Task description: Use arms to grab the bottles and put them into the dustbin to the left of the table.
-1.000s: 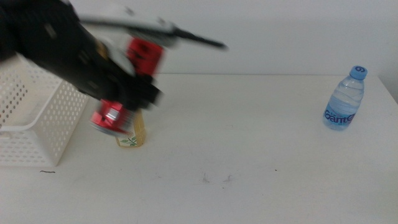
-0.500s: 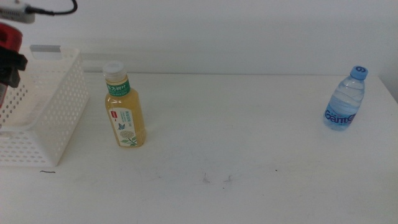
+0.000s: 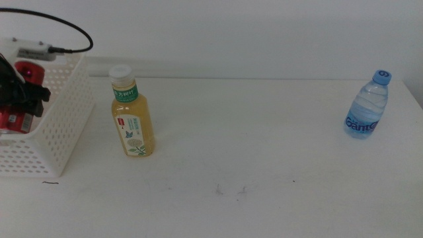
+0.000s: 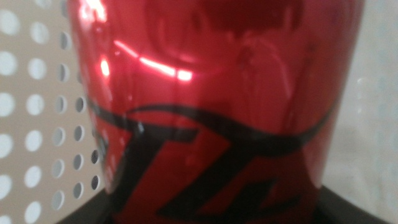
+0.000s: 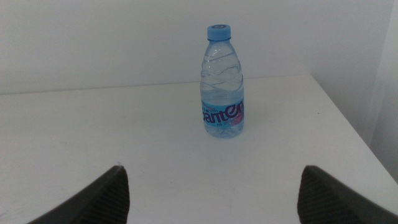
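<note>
At the far left of the middle view we see the left end effector inside the white perforated dustbin, pinching the red can. Only parts of the can show past the dark end effector and the basket wall. In the left wrist view the red can fills nearly the whole picture, glossy with black lettering, and the dustbin's perforated wall lies just behind it; the dark pads are barely visible at the lower corners, pressed against the can.

On the bench the yellow tea bottle stands upright with its white cap on, just beside the dustbin's right wall but apart from it. The small water bottle with its blue cap stands upright near the bench's far right edge, well apart from the tea bottle.

From the right wrist view we see the right end effector spread wide and holding nothing, facing the water bottle from some way off. That arm is out of the middle view.
</note>
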